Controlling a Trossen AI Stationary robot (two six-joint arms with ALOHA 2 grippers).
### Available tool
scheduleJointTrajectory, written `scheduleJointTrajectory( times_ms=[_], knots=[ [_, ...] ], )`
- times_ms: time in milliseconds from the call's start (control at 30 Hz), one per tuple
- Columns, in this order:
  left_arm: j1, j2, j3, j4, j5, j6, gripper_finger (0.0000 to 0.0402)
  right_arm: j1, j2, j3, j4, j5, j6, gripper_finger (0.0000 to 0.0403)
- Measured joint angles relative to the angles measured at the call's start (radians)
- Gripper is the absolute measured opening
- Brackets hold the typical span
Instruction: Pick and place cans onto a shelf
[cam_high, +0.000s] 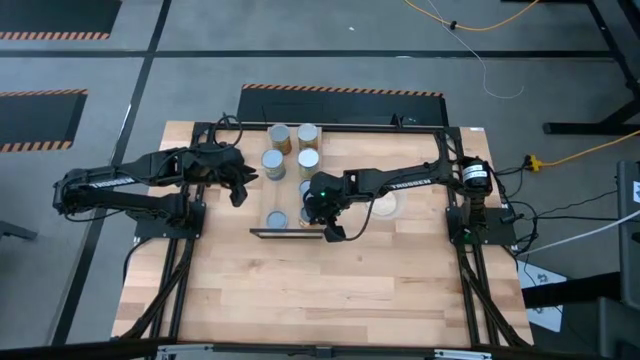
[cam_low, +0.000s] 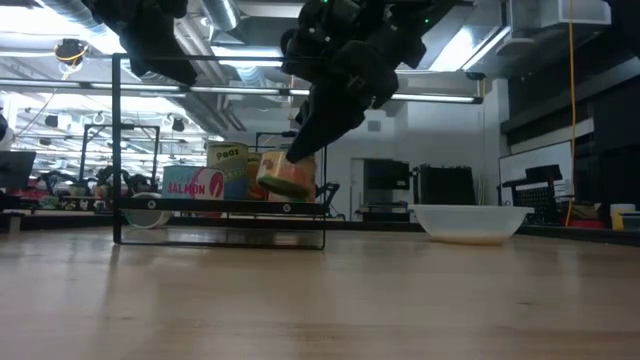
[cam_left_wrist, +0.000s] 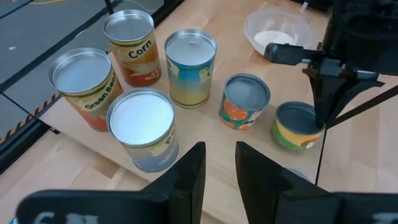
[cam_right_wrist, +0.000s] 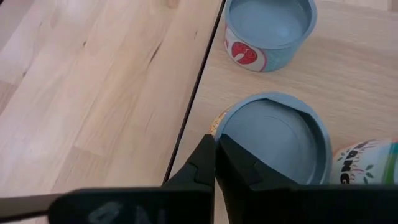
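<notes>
Low view: right gripper (cam_low: 300, 150) clenched on tilted can (cam_low: 287, 175) (above shelf (cam_low: 220, 206)).

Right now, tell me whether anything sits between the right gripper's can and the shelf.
Nothing visible does. The right gripper is shut on the rim of the short can, tilted just above the shelf board, with bare wood beneath. Other cans stand farther back.

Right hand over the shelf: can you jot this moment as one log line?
right hand: shut on rim of yellow can, can tilted | shelf: several cans standing | left hand: open, above cans, holding nothing
</notes>
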Motion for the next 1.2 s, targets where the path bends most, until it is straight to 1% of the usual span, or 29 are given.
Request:
scheduleJointTrajectory(
  times_ms=[167,400,500,1200],
  knots=[
    [0.000,0.000,0.000,-0.002,0.000,0.000,0.0080,0.000,0.000,0.000,0.000,0.000,0.000,0.0015],
    [0.000,0.000,0.000,-0.002,0.000,-0.001,0.0080,0.000,0.000,0.000,0.003,0.000,0.000,0.0044],
    [0.000,0.000,0.000,-0.002,0.000,-0.001,0.0080,0.000,0.000,0.000,0.004,0.000,0.002,0.0050],
    [0.000,0.000,0.000,-0.002,0.000,-0.002,0.0080,0.000,0.000,0.002,-0.003,0.000,0.003,0.0053]
  ],
)
